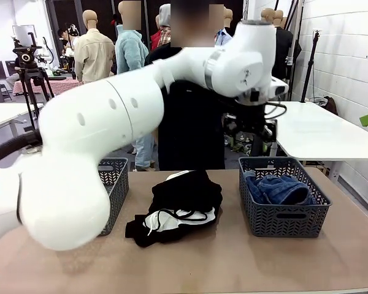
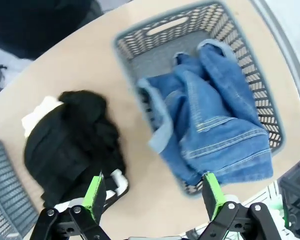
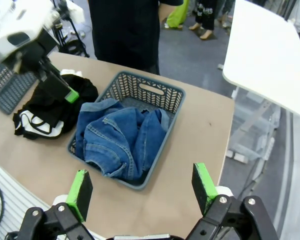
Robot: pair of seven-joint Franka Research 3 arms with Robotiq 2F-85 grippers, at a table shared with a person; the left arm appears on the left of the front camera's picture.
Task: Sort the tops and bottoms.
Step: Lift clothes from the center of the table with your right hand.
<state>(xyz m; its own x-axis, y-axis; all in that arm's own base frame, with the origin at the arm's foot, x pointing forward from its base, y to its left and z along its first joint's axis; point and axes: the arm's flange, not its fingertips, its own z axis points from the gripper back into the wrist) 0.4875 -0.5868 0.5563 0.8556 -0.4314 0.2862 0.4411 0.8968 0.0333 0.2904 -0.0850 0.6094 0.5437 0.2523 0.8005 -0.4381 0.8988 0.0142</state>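
Note:
A grey basket [image 1: 284, 223] at the table's right holds blue jeans [image 1: 281, 190]. My left gripper [image 1: 256, 142] hangs open above the gap between that basket and the black and white clothes, nothing between its fingers. In the left wrist view the left gripper [image 2: 154, 196] stands open over the table between the black clothes and the jeans [image 2: 215, 120], which spill over the near wall of the basket [image 2: 190, 22]. A heap of black and white clothes [image 1: 181, 205] lies mid-table, also seen as the heap [image 2: 72, 140]. My right gripper [image 3: 142, 187] is open and high above the table's right end, looking down on the jeans [image 3: 122, 137].
A second grey basket [image 1: 115, 177] stands at the left, partly behind my left arm. A person in black [image 1: 190, 122] stands at the far edge. A white table [image 3: 270, 50] is beyond the right end. Bare tabletop lies along the front edge.

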